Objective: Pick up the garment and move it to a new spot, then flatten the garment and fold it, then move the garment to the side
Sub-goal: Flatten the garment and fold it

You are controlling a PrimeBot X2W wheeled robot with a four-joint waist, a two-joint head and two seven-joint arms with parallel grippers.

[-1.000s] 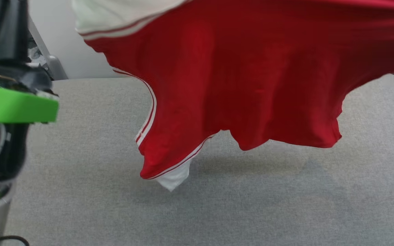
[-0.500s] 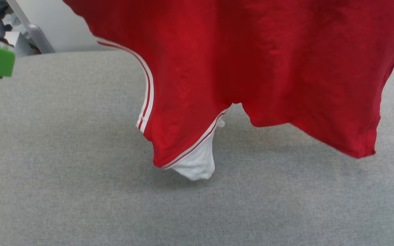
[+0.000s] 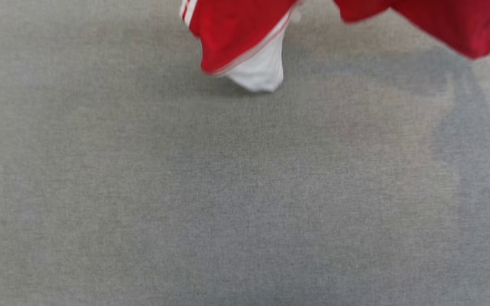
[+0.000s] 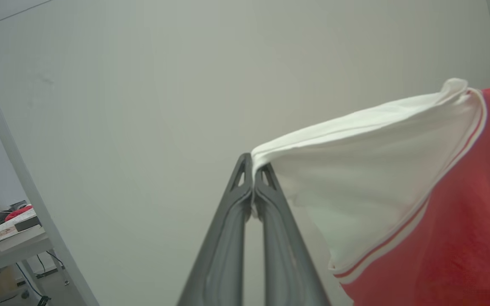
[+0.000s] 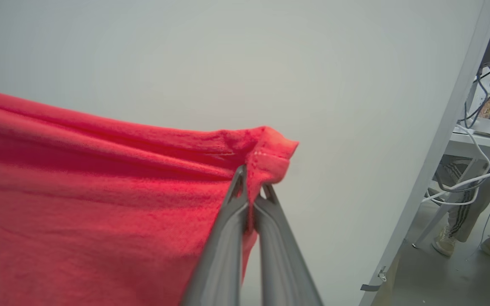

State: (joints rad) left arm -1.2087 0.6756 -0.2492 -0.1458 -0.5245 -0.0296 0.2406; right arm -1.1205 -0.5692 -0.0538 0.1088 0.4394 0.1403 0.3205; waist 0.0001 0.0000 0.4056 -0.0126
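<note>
**Red jersey (image 3: 236, 38) up in the air**

The left gripper (image 4: 253, 169) pinches a white sleeve (image 4: 377, 170) tight; the right gripper (image 5: 252, 180) pinches a red hem corner (image 5: 270, 148). The red jersey hangs between them, its tip low over the gray table (image 3: 185, 191). This looks like the moving step — next, lay it down flat.

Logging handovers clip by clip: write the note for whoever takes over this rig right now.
Left hand: shut on the white sleeve edge of the garment.
Right hand: shut on a red hemmed corner of it.
Garment: stretched between both hands, hanging over the grey surface. Cannot tell whether its lowest white sleeve tip touches the surface.
Done: garment picked up.
Left: lay it at the new spot, flatten, fold, move it to the side.
</note>
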